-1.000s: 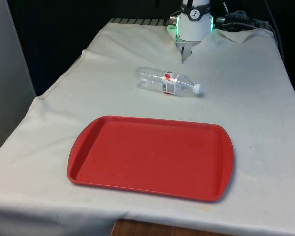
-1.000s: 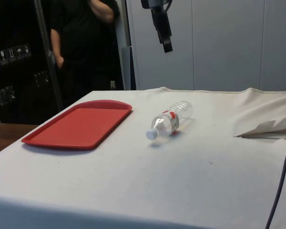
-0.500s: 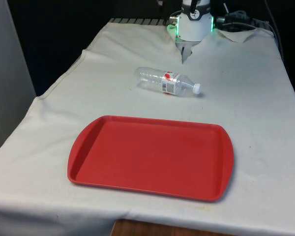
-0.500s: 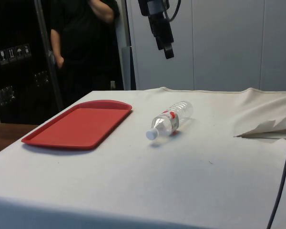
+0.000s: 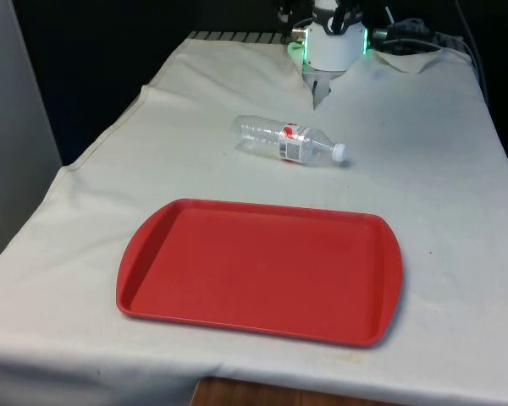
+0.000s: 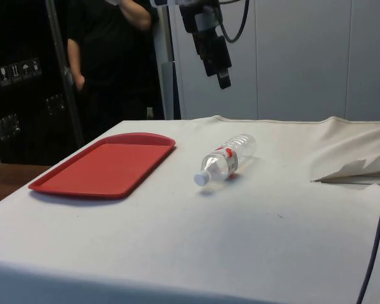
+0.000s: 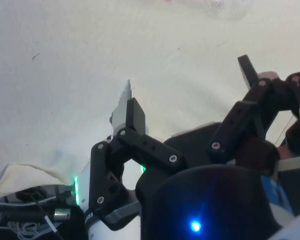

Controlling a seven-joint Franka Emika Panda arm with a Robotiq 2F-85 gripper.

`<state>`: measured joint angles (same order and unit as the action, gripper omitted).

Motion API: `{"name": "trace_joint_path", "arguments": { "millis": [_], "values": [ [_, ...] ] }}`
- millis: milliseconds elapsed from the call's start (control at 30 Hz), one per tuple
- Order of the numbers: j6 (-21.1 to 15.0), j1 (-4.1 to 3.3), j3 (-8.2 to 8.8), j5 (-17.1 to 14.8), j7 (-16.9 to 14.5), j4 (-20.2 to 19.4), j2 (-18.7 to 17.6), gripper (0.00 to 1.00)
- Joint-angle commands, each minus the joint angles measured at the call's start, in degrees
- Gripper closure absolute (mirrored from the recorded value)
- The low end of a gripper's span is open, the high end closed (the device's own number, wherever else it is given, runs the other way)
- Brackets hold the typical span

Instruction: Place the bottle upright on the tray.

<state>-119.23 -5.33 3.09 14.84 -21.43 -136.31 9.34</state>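
A white cloth drapes the table beneath the claw, pale wall panels rise behind it in the side view, and a person in black stands by dark cabinets.

You are looking at what seems to be a robotics lab or test room, not a home. The table is draped in a plain white cloth that hangs over its edges, and loose black cables trail across one end. Behind it stand flat grey panel walls and a dark cabinet with small printed handling stickers. A person in dark clothing stands by a metal pole, though that corner is dim.
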Motion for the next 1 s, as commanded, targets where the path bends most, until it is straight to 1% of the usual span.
{"name": "trace_joint_path", "arguments": {
  "millis": [0, 67, 200, 267, 300, 500, 533, 567, 767, 800, 833, 967],
  "values": [
    [-0.17, -0.06, -0.11, 0.06, -0.11, -0.06, -0.17, 0.00],
    [-1.15, -0.06, -0.40, 0.80, -0.52, -0.40, -0.63, 0.00],
    [-1.72, -0.06, -0.52, 1.15, -1.15, -0.57, -1.20, 0.00],
    [-1.32, -0.06, -0.46, 0.74, -1.43, -0.46, -1.32, 0.00],
    [-1.95, -0.06, -0.57, 1.32, -1.43, -0.63, -1.49, 0.00],
    [-2.58, -0.06, -0.69, 2.06, -2.52, -0.52, -2.69, 0.00],
    [-1.95, -0.06, -0.63, 1.43, -2.46, -0.46, -2.41, 0.00],
    [-2.75, -0.06, -0.69, 2.29, -2.81, -0.46, -3.04, 0.00],
    [-3.27, -0.06, -0.74, 3.09, -3.67, -0.23, -4.30, 0.00],
    [-2.69, -0.06, -0.69, 2.46, -3.55, -0.34, -3.78, 0.00],
    [-3.27, -0.06, -0.74, 3.09, -3.67, -0.23, -4.30, 0.00],
    [-3.90, -0.06, -0.74, 3.72, -4.30, -0.17, -5.21, 0.00]
  ]
}}
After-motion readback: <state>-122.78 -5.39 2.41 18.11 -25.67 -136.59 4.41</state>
